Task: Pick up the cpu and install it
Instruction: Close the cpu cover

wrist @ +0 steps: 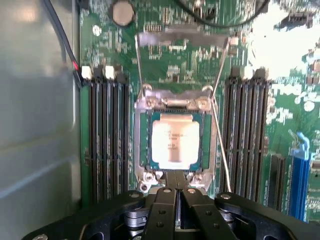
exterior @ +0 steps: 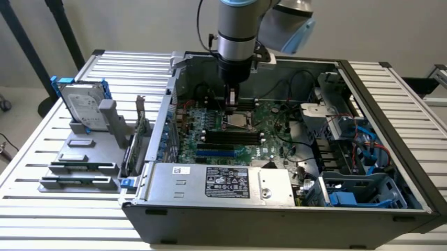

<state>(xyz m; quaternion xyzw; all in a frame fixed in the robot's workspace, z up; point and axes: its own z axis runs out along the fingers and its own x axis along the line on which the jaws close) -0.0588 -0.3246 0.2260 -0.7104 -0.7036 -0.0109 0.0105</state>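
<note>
The cpu, a small square chip with a silver top plate, lies flat inside the motherboard socket. In the exterior view the cpu sits in the middle of the green board inside the open computer case. My gripper hangs just above the socket's edge, its two black fingers pressed together with nothing visible between them. The exterior view shows the gripper reaching straight down into the case, its tips a short way above the chip.
Dark memory slots flank the socket on both sides, and a thin wire lever stands beside it. A power supply fills the case's near side. Outside, at the exterior view's left, a hard drive in a blue bracket stands on a grey fixture.
</note>
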